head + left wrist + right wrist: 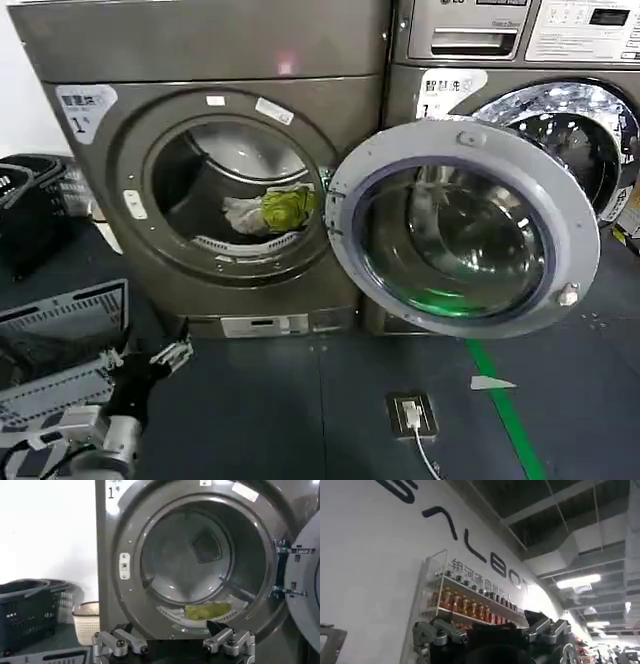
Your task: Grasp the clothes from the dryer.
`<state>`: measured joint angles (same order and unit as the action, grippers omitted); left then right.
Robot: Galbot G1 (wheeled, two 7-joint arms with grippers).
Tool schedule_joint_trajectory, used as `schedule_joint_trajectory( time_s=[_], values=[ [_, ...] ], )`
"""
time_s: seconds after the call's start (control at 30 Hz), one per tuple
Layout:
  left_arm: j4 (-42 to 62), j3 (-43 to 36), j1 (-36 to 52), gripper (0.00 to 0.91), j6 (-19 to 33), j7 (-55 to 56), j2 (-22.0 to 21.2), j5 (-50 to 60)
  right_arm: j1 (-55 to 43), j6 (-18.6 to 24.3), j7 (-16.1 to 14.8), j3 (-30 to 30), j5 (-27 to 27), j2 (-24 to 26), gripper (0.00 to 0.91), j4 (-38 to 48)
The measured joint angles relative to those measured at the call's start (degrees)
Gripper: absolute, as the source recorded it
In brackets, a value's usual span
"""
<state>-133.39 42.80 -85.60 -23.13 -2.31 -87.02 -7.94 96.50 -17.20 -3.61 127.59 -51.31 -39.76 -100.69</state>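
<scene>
The dryer stands at the left with its round porthole open, and its grey glass door is swung out to the right. The clothes, a small yellow-green and whitish bundle, lie at the front bottom of the drum. They also show in the left wrist view as clothes just behind the porthole lip. My left gripper hangs low in front of the dryer, below and left of the porthole, open and empty. My right gripper is raised toward a wall, open, holding nothing.
A second machine with a chrome door ring stands behind the open door. Black baskets and a white basket sit left of the dryer. A grey crate lies by my left arm. A floor socket and green tape mark the floor.
</scene>
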Motion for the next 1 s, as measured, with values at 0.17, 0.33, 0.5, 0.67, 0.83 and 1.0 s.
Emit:
schedule_joint_trajectory(
  time_s=[0.17,0.33,0.5,0.67,0.83,1.0],
  values=[
    [-0.23,-0.03,0.06,0.907,0.0,-0.04,0.3,-0.3,0.45,0.16,-0.18,0.47,-0.25,-0.13,0.907,-0.18],
    [-0.26,-0.02,-0.15,0.907,0.21,-0.04,0.2,-0.3,0.61,0.16,-0.27,0.39,-0.6,-0.37,0.907,-0.48],
    [-0.42,0.04,-0.36,0.907,0.23,-0.42,0.32,-0.43,0.74,0.17,-0.38,0.38,-0.68,-0.48,0.907,-0.44],
    [-0.17,-0.12,0.06,0.907,0.45,-0.43,-0.1,-0.46,0.82,0.2,-0.47,0.44,-0.69,-0.68,0.907,-0.35],
    [-0.18,-0.1,0.05,0.907,0.69,-0.51,-0.11,-0.47,0.68,0.23,-0.66,0.38,-0.7,-0.81,0.907,-0.57],
    [-0.49,-0.1,0.09,0.907,0.79,-0.74,-0.07,-0.62,0.94,-0.32,-0.21,0.63,-0.25,-0.9,0.907,-1.03]
  ],
)
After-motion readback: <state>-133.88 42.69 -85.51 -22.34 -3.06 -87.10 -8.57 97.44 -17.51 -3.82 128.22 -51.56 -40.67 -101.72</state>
